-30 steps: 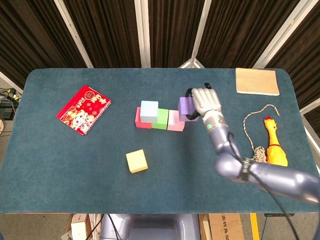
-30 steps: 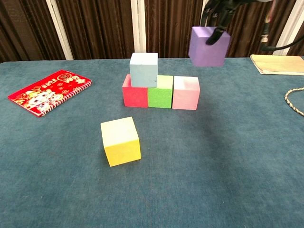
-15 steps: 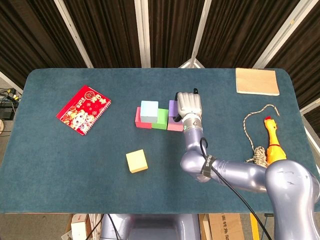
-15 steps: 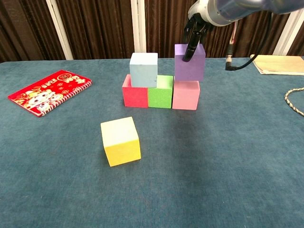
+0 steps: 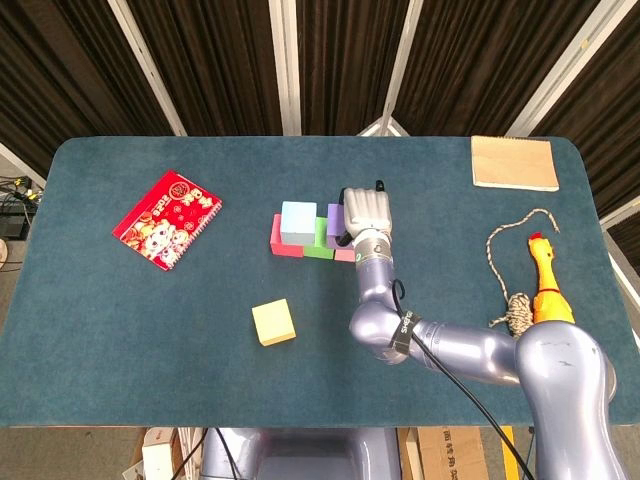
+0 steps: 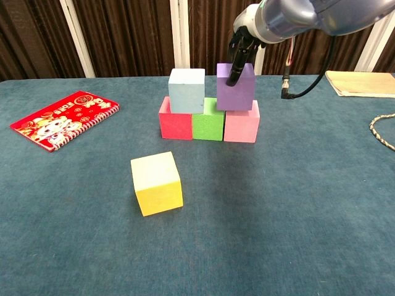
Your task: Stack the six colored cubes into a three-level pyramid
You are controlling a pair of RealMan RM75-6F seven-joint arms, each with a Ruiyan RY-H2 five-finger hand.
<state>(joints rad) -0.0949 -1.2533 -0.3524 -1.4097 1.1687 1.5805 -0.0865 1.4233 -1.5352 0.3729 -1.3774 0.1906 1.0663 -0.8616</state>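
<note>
Three cubes sat in a row below the right hand (image 6: 237, 52), which pinched the purple cube (image 6: 235, 87) over the green cube (image 6: 208, 120) and pink cube (image 6: 241, 122). Just left sat the light-blue cube (image 6: 186, 90); nearer, the yellow cube (image 6: 156, 183).

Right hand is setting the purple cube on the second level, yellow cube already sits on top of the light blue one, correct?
Not quite: the chest view shows the yellow cube alone on the table, in front of the stack. The right hand does hold the purple cube on the second level, beside the light blue cube.

Lab: dark curtains (image 5: 200, 60) behind a blue-felt table (image 5: 120, 330).
</note>
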